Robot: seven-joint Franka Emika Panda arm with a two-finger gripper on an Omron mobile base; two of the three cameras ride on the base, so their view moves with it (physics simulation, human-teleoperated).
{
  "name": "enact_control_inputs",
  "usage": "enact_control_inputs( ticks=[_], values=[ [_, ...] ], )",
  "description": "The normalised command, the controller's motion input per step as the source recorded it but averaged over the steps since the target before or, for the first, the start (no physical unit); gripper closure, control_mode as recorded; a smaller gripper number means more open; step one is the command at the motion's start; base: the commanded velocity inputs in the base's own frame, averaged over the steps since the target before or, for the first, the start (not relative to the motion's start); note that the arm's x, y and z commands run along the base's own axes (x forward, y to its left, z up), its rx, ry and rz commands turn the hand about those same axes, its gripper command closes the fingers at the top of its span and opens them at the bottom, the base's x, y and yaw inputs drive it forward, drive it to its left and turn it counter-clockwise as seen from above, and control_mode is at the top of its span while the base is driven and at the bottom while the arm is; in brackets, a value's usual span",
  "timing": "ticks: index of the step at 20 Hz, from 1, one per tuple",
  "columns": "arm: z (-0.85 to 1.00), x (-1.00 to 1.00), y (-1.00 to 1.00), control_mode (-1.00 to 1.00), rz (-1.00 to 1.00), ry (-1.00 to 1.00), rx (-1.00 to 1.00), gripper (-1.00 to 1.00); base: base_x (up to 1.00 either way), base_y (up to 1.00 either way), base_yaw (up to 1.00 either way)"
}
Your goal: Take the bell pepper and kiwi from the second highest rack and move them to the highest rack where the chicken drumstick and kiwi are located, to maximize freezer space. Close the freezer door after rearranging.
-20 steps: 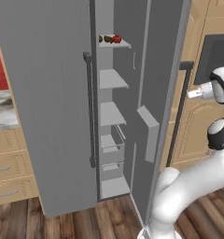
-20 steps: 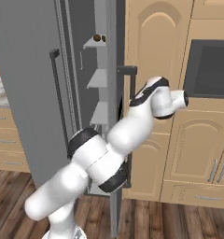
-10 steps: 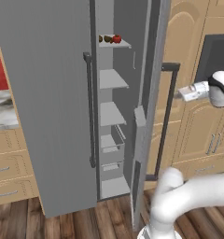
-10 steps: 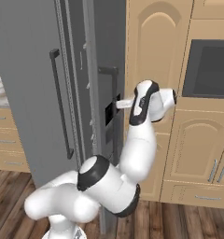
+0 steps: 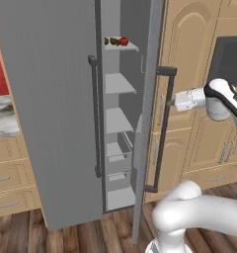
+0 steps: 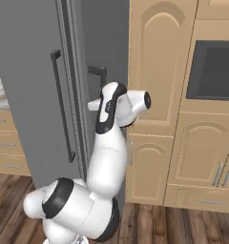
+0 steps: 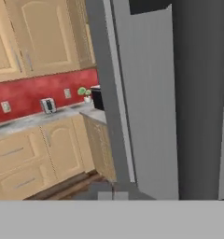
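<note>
Rearranging looks done: bell pepper [image 5: 123, 41] sits on the highest rack [image 5: 129, 47] next to 2 dark lumps, likely kiwi and drumstick but too small to tell, while the second highest rack [image 5: 118, 84] is bare. Gripper [image 5: 173, 100], fingers pressed together and pinching nothing, is up against the outer face of the freezer door [image 5: 149, 118] beside its bar handle [image 5: 161, 129], probably to push it rather than grab. Door is still open with the shelves in full view, so closing is what's left.
</note>
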Motion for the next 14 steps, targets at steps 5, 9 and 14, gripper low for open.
enact_control_inputs(
  ticks=[5,9,14],
  values=[
    [0.1,0.61,0.39,-1.0,-0.13,0.1,0.01,1.0,0.0,0.0,0.0],
    [0.0,1.0,0.1,-1.0,-0.02,0.23,0.06,1.0,0.0,0.0,0.0],
    [0.05,0.96,0.12,-1.0,0.0,0.17,0.06,1.0,0.0,0.0,0.0]
  ],
)
